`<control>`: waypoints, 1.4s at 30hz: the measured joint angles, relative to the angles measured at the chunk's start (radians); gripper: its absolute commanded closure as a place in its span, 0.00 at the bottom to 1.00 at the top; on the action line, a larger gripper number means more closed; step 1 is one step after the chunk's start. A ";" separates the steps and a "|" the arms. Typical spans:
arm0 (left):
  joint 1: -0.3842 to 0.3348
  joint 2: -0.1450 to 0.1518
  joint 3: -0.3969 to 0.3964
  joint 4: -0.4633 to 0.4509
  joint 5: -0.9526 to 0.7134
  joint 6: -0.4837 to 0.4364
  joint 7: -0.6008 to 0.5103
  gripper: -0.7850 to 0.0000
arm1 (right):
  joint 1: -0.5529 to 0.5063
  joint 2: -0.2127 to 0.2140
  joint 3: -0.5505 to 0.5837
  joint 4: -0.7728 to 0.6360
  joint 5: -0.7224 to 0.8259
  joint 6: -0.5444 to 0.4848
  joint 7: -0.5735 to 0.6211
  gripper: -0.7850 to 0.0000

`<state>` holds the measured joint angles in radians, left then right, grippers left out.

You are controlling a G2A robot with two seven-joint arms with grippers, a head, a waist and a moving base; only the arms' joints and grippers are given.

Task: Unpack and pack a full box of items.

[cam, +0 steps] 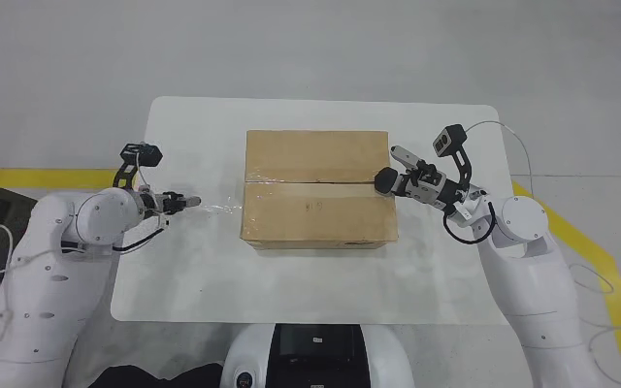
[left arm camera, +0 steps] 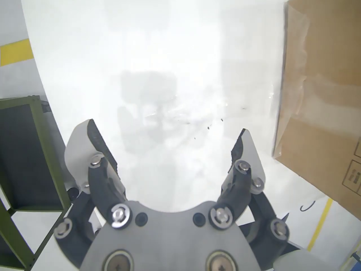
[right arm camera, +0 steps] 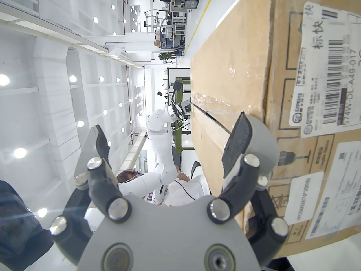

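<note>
While agape and empty, right gripper (cam: 393, 167) beside box (cam: 318, 189).

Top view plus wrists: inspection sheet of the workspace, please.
Surface: white table, rounded corners.
Job's things: cardboard box mid-table, flaps shut, clear tape along the seam.
Clutter: glossy film patch and dark specks between left gripper and box.
Grippers: left one over the table beside the box, jaws open; right gripper at the box's opposite end, jaws open, contact unclear.
Cables: thin wire looping from the right wrist; black cable at the left arm.
Surroundings: yellow floor line; green frame past the table edge.
</note>
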<state>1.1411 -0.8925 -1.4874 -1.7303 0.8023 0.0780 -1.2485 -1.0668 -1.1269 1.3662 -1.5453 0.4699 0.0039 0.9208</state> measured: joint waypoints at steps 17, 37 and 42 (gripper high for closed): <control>-0.079 -0.012 0.114 0.088 0.070 0.014 -0.013 0.05 | 0.000 0.000 0.000 0.000 0.000 0.000 0.000 0.00; -0.103 -0.026 0.184 0.118 0.145 0.035 0.003 0.47 | 0.000 0.000 0.000 0.000 0.000 0.000 0.000 0.00; -0.115 -0.030 0.195 0.136 0.147 0.034 0.004 0.48 | 0.000 0.000 0.000 0.000 0.000 0.000 0.000 0.00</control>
<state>1.0266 -0.9222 -1.2921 -1.5941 0.9496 0.1116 -1.2441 -1.0668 -1.1269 1.3662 -1.5453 0.4699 0.0039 0.9208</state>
